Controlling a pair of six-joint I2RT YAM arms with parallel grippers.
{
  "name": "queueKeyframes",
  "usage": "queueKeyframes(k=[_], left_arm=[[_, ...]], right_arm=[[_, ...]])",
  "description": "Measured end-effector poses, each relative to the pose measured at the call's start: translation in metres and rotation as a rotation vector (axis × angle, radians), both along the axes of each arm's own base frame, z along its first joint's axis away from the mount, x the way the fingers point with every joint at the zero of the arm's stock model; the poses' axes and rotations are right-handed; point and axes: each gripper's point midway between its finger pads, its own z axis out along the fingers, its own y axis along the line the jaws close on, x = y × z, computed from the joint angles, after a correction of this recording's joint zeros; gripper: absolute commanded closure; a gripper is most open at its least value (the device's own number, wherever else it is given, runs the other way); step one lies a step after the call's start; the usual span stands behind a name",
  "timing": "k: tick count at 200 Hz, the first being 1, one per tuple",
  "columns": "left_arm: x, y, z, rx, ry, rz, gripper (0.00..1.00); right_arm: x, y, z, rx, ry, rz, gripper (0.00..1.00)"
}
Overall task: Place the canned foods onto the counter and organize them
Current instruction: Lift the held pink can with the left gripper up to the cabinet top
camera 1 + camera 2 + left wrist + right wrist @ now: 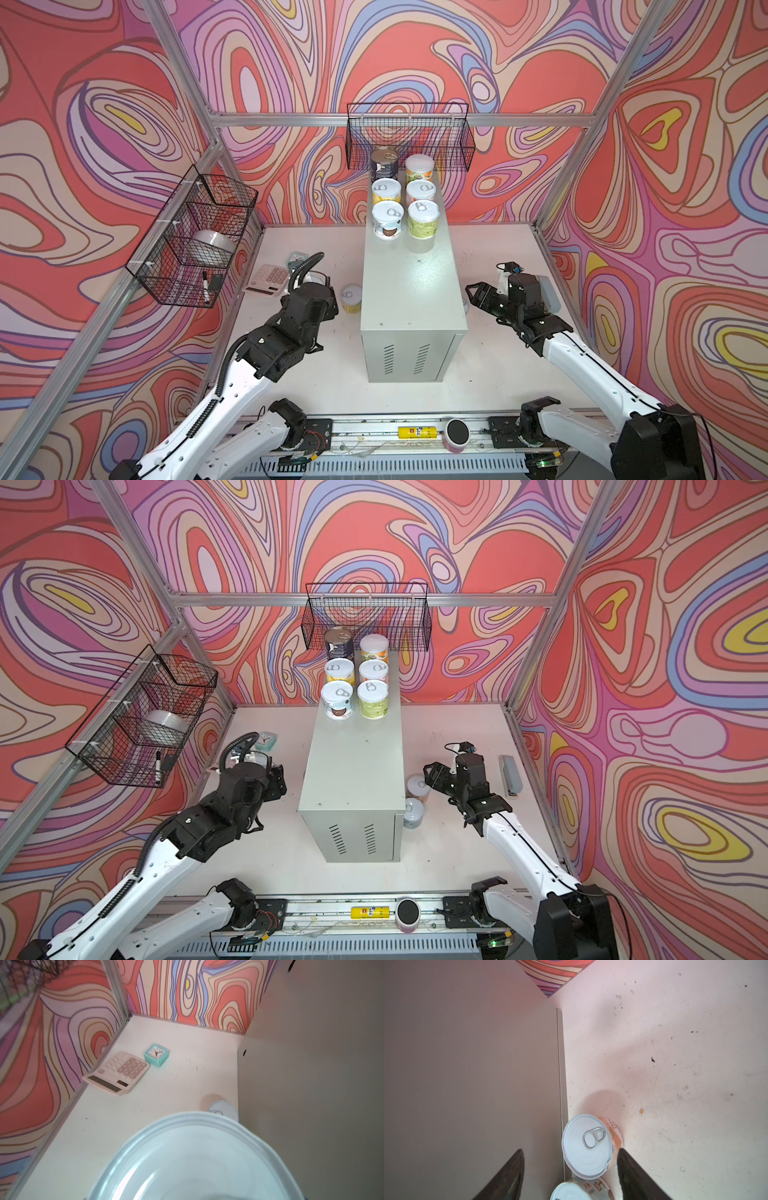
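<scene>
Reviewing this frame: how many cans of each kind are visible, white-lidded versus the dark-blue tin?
White-lidded cans: 9 (five on the counter, three on the table, one filling the left wrist view)
Dark-blue tin: 1 (on the counter)
Total: 10

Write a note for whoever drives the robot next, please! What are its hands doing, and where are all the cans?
Left gripper: fingers hidden, but it seems shut on the held can, whose lid fills the left wrist view.
Right gripper: open, above the orange can, not gripping.
Done: six cans stand in two columns at the far end of the counter.
Left: the held can; on the table, the orange can and second can right of the counter, and the yellow can left of it.
</scene>
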Motion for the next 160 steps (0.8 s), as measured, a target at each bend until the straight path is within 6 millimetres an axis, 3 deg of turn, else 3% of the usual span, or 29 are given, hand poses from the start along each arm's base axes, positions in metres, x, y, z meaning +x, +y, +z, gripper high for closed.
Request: queueKeyframes(k=[24,43,118,160], left_arm=[[-0.002,0.002,0.048,0.026,-0.05,-0.027,1.0],[0.001,-0.002,0.072,0.044,-0.073,-0.051,1.0],[0.018,-0.035,0.084,0.109,0.009,-0.203,1.0],[0.019,-0.048,0.121,0.066,-0.054,-0.27,1.0]], right_arm=[[0.0,-0.002,0.002,-0.01,-0.011,-0.007,0.27],[0.001,-0.005,0.002,-0.024,-0.016,-0.016,0.26],[-0.004,-0.014,0.013,-0.06,-0.047,-0.047,0.25],[-0.003,-0.016,0.02,-0.065,-0.06,-0.058,0.25]])
